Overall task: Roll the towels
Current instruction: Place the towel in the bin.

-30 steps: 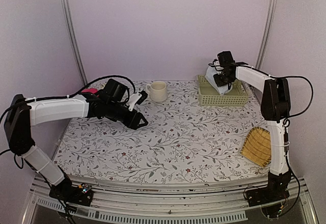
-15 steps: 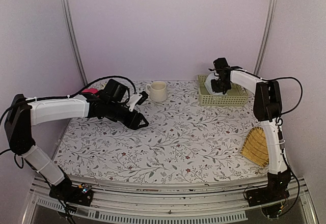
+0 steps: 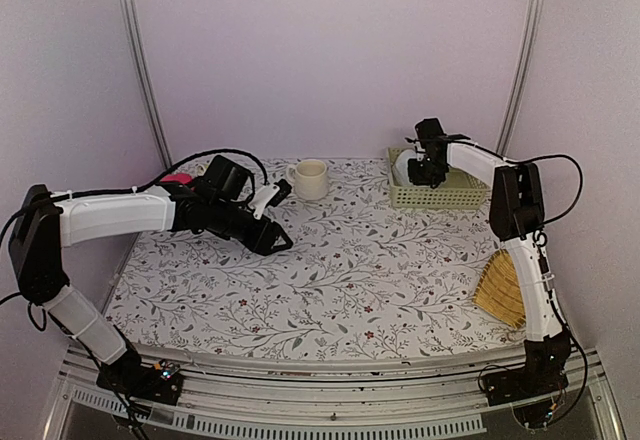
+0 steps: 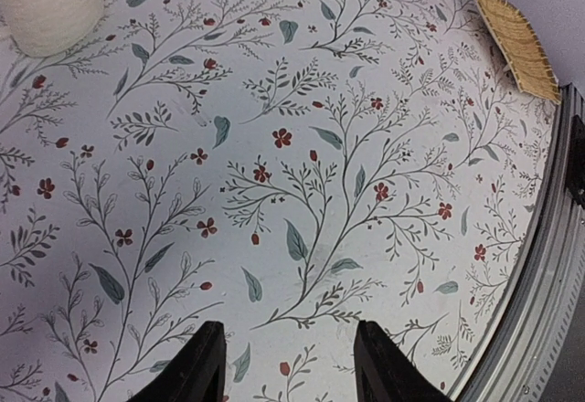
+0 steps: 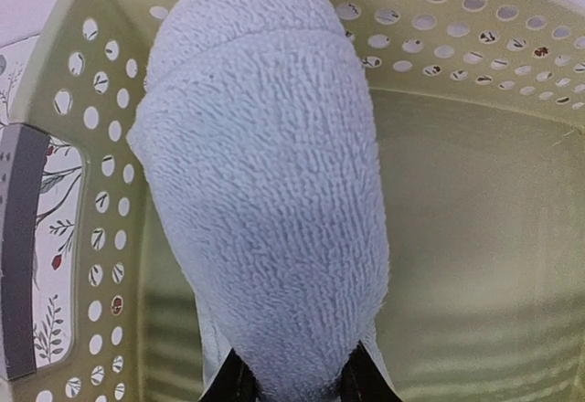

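Right gripper (image 5: 294, 382) is clamping its fingers on the rolled pale blue terry towel (image 5: 265, 192), holding it inside the pale green perforated basket (image 5: 91, 192), against the basket's left end. Left gripper (image 4: 292, 367) is hovering well left of the basket over the floral tablecloth (image 4: 302, 146), fingers apart and gripping nothing. A cream mug (image 3: 311, 179) is sitting left of the basket.
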